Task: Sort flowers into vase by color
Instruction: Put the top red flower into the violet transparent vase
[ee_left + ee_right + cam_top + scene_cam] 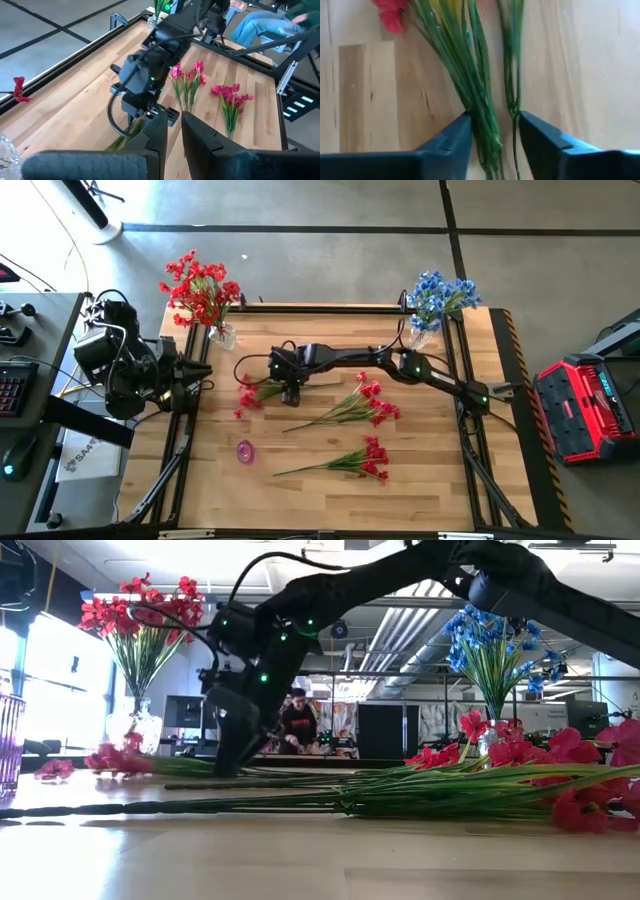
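Note:
Three red sprays lie flat on the table: one at the left [250, 395], one in the middle [352, 408], one nearer [350, 461]. My right gripper [291, 392] reaches across from the right and points down over the left spray's green stems [480, 95]. It is open, with a finger on either side of the stems. A glass vase of red flowers [203, 295] stands at the far left corner, and a vase of blue flowers [437, 298] at the far right. My left gripper [200, 375] waits at the table's left edge, open by a narrow gap [174, 137]. My right gripper stands from above over the left spray's stems [485, 125], across them, around the middle of the spray. The thick bundle lies close against one finger [460, 132], and a thin stem [513, 107] runs near the other. Whether either finger touches the stems, I cannot tell. The spray lies flat on the table.
A small pink glass [245, 451] stands near the table's left front. Black frame rails run along the far edge [320, 307] and both sides. People sit in the room beyond the table [298, 725]. A red case [585, 405] sits off the right side.

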You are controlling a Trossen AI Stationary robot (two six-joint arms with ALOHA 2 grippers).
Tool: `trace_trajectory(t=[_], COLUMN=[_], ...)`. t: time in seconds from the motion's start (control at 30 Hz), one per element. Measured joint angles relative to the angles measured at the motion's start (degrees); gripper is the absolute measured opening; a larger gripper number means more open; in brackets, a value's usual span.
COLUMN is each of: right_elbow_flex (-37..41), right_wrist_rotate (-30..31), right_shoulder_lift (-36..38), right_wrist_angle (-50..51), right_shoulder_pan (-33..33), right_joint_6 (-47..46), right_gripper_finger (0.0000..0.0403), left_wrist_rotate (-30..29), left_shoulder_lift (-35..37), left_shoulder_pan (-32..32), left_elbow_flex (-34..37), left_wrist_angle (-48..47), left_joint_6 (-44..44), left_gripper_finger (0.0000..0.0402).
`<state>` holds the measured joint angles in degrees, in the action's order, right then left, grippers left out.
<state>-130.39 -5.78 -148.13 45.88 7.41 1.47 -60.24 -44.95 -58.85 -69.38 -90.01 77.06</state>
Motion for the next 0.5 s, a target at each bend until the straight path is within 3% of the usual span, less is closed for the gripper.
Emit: trace_trajectory(t=[0.23,0.33,0.5], right_elbow_flex=[0.0,0.1,-1.1], right_wrist_rotate=[-1.7,-5.0,-5.3], right_shoulder_lift=[0.0,0.0,1.0], right_wrist_angle=[-1.8,-5.4,-13.7], right_shoulder_pan=[-0.8,-1.2,-3.2], right_joint_6=[-8.7,-15.4,-22.1], right_gripper_finger=[0.0017,0.0017,0.0004], left_wrist_rotate=[1.1,1.3,2.2], left_shoulder_lift=[0.0,0.0,0.0], left_shoulder_pan=[0.0,0.0,0.0], left_elbow_flex=[0.0,0.0,0.0], left_wrist_angle=[0.0,0.0,0.0], left_joint_6=[0.4,0.4,0.4], left_gripper_finger=[0.0042,0.0042,0.0042])
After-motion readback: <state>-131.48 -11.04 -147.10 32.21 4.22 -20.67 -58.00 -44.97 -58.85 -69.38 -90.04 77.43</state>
